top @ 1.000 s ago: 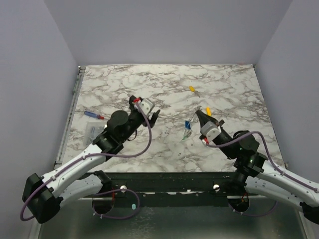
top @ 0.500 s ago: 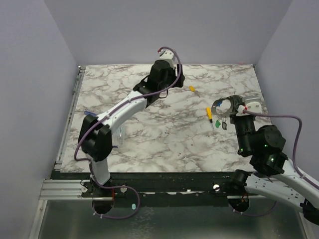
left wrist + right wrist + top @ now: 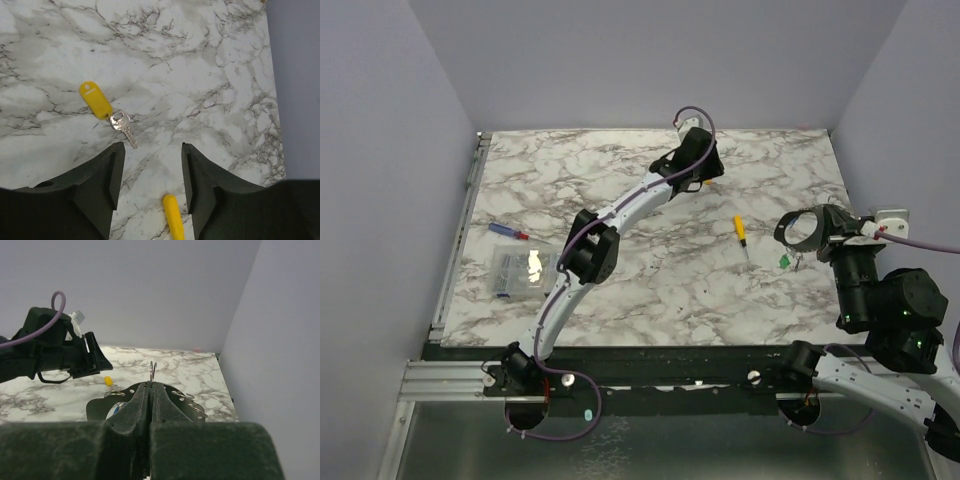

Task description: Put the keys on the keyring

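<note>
My right gripper (image 3: pixel 828 232) (image 3: pixel 151 385) is shut on the keyring (image 3: pixel 792 232), a dark flat plate with a big round hole and small rings along its edge, held up over the table's right side. A green key (image 3: pixel 785 261) hangs under it, and a blue key (image 3: pixel 117 409) shows by the jaws. My left gripper (image 3: pixel 699 172) (image 3: pixel 150 170) is open and empty, reaching to the far middle of the table. A yellow piece (image 3: pixel 173 220) lies on the table below its fingers. A yellow-headed key (image 3: pixel 95 100) (image 3: pixel 741 230) lies on the marble ahead of it.
A slim blue-and-red stick (image 3: pixel 508 230) and a clear plastic packet (image 3: pixel 517 272) lie at the left of the marble table (image 3: pixel 620 290). Purple walls close the back and both sides. The left arm (image 3: pixel 55 352) shows in the right wrist view.
The left arm has stretched from the near left to the far middle of the table. The right gripper has lifted the keyring with its keys and moved right.
</note>
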Controlling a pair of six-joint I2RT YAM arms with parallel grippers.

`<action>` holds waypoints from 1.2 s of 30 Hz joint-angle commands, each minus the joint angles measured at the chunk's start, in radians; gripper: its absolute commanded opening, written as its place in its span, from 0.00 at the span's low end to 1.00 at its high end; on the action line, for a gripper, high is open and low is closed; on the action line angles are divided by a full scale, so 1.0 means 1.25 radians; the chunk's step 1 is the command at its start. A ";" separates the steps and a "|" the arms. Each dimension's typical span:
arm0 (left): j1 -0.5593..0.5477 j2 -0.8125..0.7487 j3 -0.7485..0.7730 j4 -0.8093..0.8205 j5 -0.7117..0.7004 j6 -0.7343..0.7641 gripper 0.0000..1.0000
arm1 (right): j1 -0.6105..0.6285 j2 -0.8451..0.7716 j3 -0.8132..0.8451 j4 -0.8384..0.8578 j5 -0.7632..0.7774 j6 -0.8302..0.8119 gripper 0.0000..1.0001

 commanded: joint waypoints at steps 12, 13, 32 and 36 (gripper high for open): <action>-0.022 0.144 -0.021 0.369 -0.062 -0.191 0.46 | 0.003 -0.057 0.024 -0.167 -0.039 0.134 0.01; -0.023 0.161 -0.025 0.396 -0.064 -0.204 0.46 | 0.003 -0.057 0.027 -0.175 -0.042 0.142 0.01; -0.006 0.055 -0.334 0.393 -0.202 -0.360 0.40 | 0.003 -0.054 0.046 -0.236 -0.052 0.179 0.01; 0.005 -0.037 -0.481 0.369 -0.213 -0.364 0.40 | 0.003 -0.051 0.058 -0.251 -0.055 0.190 0.01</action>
